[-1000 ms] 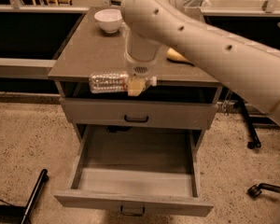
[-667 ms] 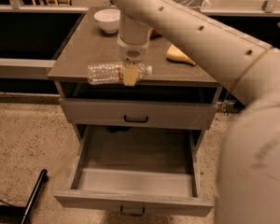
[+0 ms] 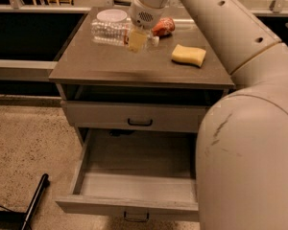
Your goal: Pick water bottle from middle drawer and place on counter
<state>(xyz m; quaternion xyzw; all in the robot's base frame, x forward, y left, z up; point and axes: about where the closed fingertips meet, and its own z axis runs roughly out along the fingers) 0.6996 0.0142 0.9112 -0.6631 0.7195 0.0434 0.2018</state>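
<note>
The gripper (image 3: pixel 137 40) is over the counter (image 3: pixel 134 68), toward 12 o'clock, its fingers clamped on the bottle (image 3: pixel 109 32), which lies sideways with its cap at 3 o'clock. A bowl (image 3: pixel 112 16) sits behind it and a can (image 3: pixel 163 27) at 2 o'clock. The sponge (image 3: pixel 188 55) is at 4 o'clock. At 6 o'clock, the drawer (image 3: pixel 134 188) stands open with its grey floor showing.

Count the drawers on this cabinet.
2: a closed drawer under the counter, and the open middle drawer below it; lower ones may be hidden. The gripper holds the water bottle over the counter.
</note>
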